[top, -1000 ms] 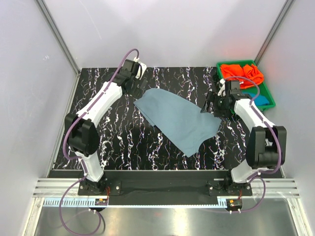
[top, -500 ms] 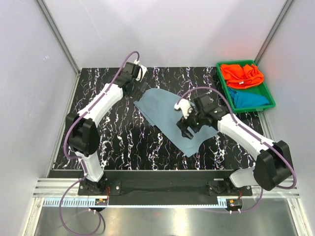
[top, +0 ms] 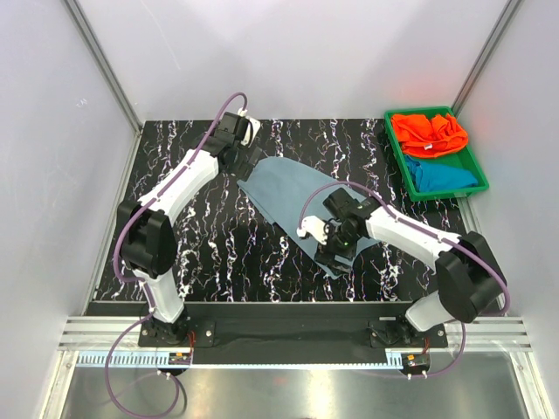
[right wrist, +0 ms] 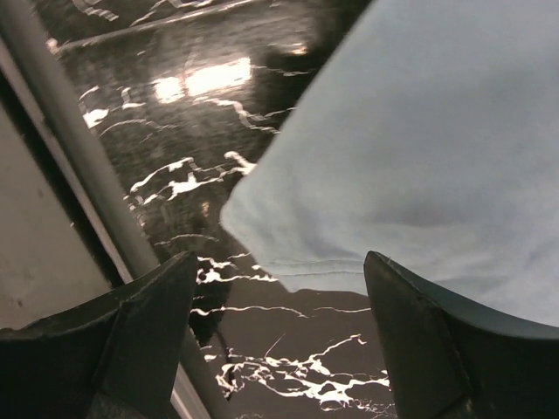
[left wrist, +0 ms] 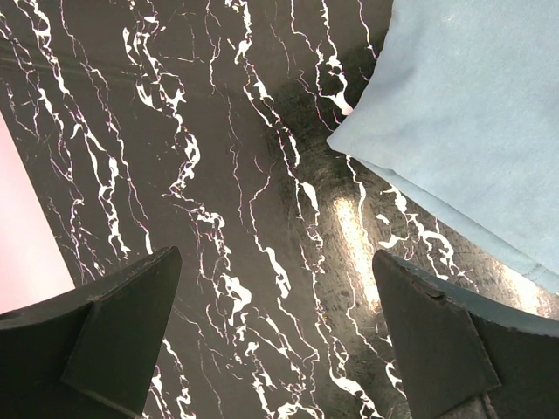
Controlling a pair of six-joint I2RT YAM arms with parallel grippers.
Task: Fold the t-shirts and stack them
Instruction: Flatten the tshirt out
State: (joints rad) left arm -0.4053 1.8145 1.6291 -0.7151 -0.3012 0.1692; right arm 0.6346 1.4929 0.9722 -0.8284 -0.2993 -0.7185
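The dusty grey-blue t-shirt [top: 293, 196] lies folded flat in the middle of the black marbled table [top: 210, 244]. It also shows in the left wrist view [left wrist: 472, 113] and the right wrist view [right wrist: 437, 140]. My left gripper [top: 243, 159] is open and empty just beyond the shirt's far left corner. My right gripper [top: 330, 253] is open and empty over the shirt's near corner, its hem between the jaws in the right wrist view. The orange t-shirt [top: 428, 133] and the teal-blue t-shirt [top: 445, 175] lie in the tray.
A green plastic tray [top: 392, 140] stands at the table's far right corner. White walls with metal posts close in the sides and back. A metal rail [right wrist: 79, 166] runs along the table's near edge.
My right arm has swung from beside the tray across the shirt to its near corner. The shirt's near right part is now partly hidden by that arm. The left arm has hardly moved.
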